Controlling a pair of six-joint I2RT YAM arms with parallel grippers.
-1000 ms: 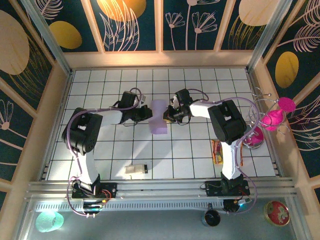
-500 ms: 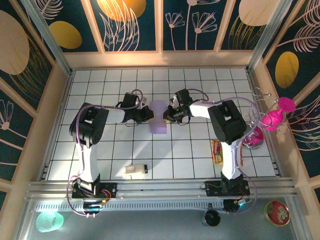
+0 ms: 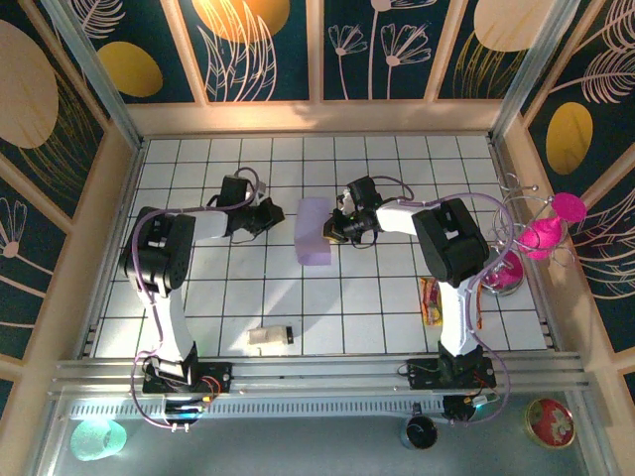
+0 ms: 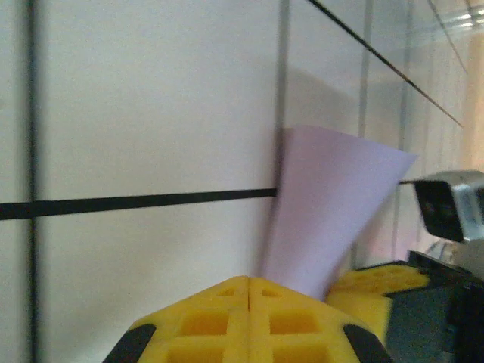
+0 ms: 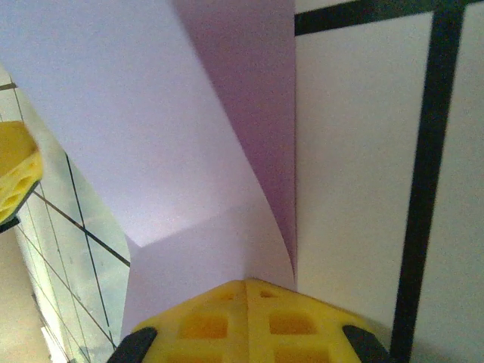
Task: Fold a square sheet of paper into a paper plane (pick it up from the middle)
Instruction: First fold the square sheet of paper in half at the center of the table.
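Lilac, thin and plain: the square sheet of paper [image 3: 314, 230] lies near the middle of the white gridded surface [image 3: 377, 297], between the two arms. From above it reads as a tall narrow strip. In the right wrist view [image 5: 151, 113] it curls upward, a pale panel in front and a darker, shaded one behind, with a soft bend between them.

Right end effector [image 3: 332, 226]: at the sheet's right edge. Its yellow pads [image 5: 227, 325] are pressed together on the paper, which rises straight out of the tips [image 5: 246, 286].

Left end effector [image 3: 278, 212]: just beside the sheet's left edge, with a narrow gap visible from above. Its yellow pads [image 4: 212, 325] meet flush with nothing between them [image 4: 249, 283]. The lilac paper [image 4: 325, 219] stands beyond them.

Other items:
- Small white block [image 3: 268, 337] with a black end, near the front edge and well apart from the sheet.
- Red-yellow snack packet [image 3: 430, 300], beside the right arm's lower link.
- Pink pieces on a wire stand [image 3: 541, 236], at the right wall.
- Teal cup [image 3: 97, 438] and round tin [image 3: 551, 421], both below the front rail.
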